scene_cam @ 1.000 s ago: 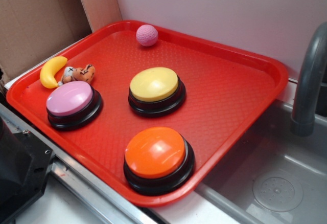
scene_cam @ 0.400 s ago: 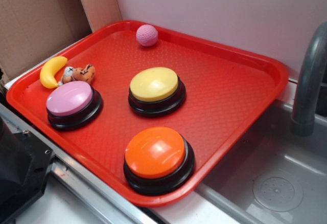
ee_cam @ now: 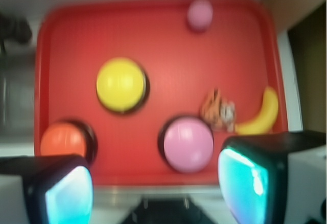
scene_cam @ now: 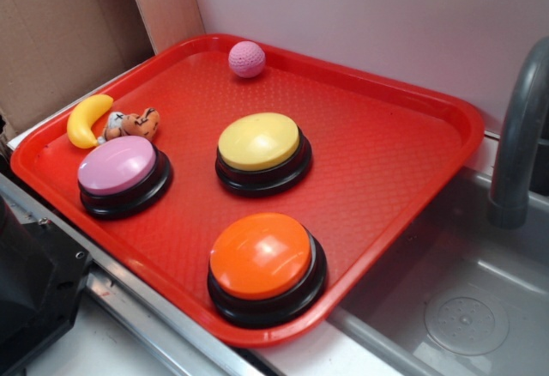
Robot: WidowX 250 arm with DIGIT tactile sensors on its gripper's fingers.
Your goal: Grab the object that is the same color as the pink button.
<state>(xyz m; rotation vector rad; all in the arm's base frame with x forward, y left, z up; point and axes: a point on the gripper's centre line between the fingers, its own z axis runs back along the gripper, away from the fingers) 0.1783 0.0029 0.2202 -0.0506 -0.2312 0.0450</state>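
A small pink dimpled ball (scene_cam: 247, 58) rests at the far edge of the red tray (scene_cam: 386, 161); the wrist view shows the ball (ee_cam: 200, 14) at the top. The pink button (scene_cam: 117, 166) with its black base stands at the tray's left front, and in the blurred wrist view the pink button (ee_cam: 188, 144) lies low in the middle. My gripper (ee_cam: 156, 193) hangs high above the tray's near edge, open, with nothing between its teal pads (ee_cam: 242, 188). It is out of the exterior view.
A yellow button (scene_cam: 259, 142) sits mid-tray and an orange button (scene_cam: 262, 256) at the front. A toy banana (scene_cam: 87, 119) and a small tiger figure (scene_cam: 133, 124) lie at the left. A grey sink (scene_cam: 463, 307) and faucet (scene_cam: 519, 136) are to the right, with cardboard (scene_cam: 60, 33) behind.
A dark piece of the arm at the exterior view's top left corner has shifted right and mostly out of the frame. Nothing on the tray has moved.
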